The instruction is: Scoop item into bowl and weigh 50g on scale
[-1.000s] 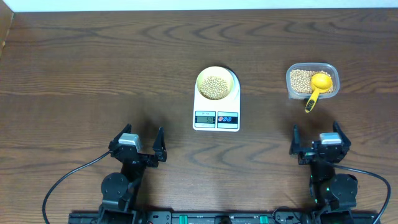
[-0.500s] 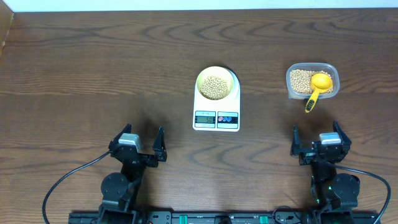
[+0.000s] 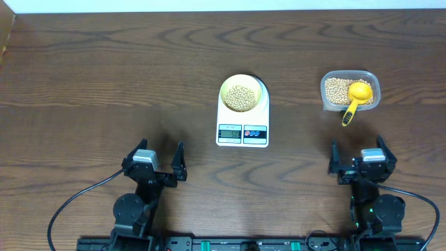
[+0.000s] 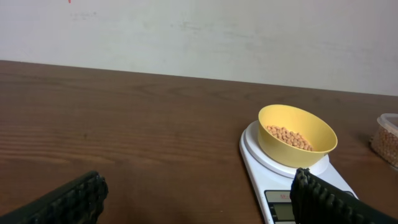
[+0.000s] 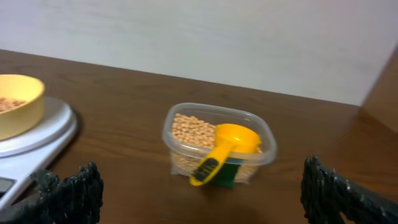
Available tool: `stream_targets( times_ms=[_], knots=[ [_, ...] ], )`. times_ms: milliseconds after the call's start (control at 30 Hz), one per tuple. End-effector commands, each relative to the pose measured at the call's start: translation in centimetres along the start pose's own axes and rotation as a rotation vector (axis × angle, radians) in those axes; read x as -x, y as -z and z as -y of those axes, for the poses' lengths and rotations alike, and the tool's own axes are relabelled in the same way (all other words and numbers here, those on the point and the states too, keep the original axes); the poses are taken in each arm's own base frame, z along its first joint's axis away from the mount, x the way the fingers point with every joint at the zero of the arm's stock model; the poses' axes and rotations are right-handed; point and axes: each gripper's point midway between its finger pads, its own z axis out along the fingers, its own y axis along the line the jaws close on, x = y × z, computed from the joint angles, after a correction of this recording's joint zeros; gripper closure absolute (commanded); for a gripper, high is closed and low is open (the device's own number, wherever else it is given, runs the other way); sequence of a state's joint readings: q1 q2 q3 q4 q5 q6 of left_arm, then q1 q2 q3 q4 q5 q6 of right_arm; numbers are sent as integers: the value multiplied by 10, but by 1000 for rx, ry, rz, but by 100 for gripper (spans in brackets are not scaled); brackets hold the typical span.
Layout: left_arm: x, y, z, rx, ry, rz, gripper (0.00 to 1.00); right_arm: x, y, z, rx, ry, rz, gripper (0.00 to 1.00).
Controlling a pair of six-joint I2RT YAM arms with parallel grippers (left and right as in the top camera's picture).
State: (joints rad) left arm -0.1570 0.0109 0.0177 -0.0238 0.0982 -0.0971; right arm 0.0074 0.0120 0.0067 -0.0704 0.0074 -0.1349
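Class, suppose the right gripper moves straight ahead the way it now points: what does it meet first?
The right gripper would probably meet the wall first, passing above the yellow scoop and the clear tub, though depth is unclear.

The place is taken for a robot laboratory rather than a home kitchen. A left arm [image 3: 134,202] and a right arm [image 3: 373,209] are mounted on a black rail [image 3: 230,245] at the edge of a dark wooden table [image 3: 104,70], and black cables [image 3: 70,202] are led from their wrists. A bare pale wall [image 4: 199,31] is seen behind, and a scale [image 3: 227,118], a bowl [image 3: 225,93] and a plastic tub [image 3: 348,72] are set out.
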Motion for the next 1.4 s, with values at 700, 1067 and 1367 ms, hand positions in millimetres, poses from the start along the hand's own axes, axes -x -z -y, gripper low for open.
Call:
stream_targets(
  times_ms=[700, 1067, 1367],
  knots=[
    [-15, 0, -2, 0, -10, -47, 4, -4, 2, 27, -116, -63, -9, 1],
    [-15, 0, -2, 0, -10, -47, 4, -4, 2, 28, -116, -63, -10, 1],
    [-15, 0, -2, 0, -10, -47, 4, -4, 2, 28, -116, -63, -10, 1]
  ],
)
